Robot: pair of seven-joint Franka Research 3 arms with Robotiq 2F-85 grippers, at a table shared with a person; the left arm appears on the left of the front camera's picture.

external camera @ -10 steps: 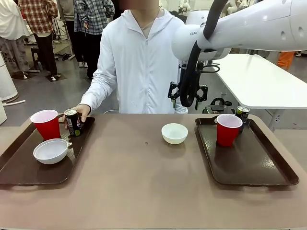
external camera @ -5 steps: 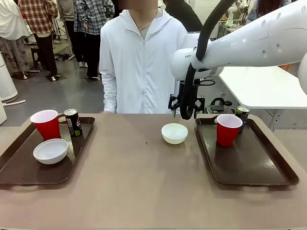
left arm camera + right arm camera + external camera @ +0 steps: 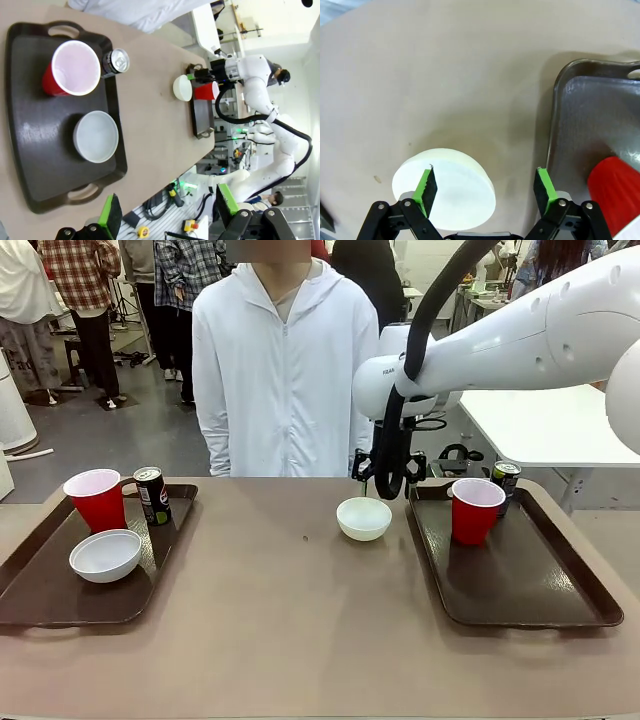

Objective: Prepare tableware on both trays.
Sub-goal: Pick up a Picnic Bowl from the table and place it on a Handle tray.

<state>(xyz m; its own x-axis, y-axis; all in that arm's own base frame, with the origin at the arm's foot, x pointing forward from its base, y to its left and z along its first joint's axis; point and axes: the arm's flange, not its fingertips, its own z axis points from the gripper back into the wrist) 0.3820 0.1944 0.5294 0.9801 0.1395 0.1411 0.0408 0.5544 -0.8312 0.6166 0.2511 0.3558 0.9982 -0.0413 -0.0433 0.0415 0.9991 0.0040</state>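
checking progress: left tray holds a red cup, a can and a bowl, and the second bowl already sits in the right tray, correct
Not quite. The second bowl stands on the tabletop just left of the right tray, not in it; the front view shows this. The left tray does hold a red cup, a can and a bowl.

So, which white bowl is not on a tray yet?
The bowl on bare tabletop beside the right tray; the other bowl sits inside the left tray.
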